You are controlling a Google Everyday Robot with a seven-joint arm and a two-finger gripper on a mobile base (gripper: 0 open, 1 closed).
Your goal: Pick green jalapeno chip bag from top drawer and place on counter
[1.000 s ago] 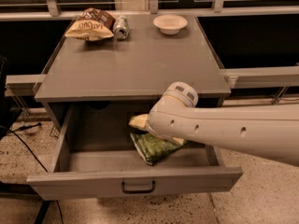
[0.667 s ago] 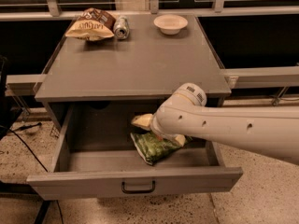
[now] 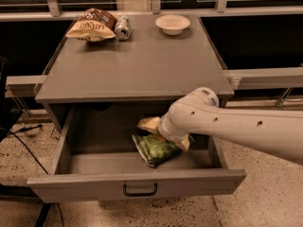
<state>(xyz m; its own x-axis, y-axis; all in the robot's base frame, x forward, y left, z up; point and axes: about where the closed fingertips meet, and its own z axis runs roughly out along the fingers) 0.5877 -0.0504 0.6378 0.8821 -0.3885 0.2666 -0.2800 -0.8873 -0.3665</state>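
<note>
While crinkled green jalapeno chip bag (image 3: 155,150) lies in open grey top drawer (image 3: 137,184), cream gripper (image 3: 165,137) sits just above it. Grip state: open.

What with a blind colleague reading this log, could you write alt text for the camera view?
The robot's white arm reaches into the open top drawer, its gripper right at the green jalapeno chip bag on the drawer floor. On the counter above sit a brown-and-tan chip bag, a can and a white bowl.
</note>
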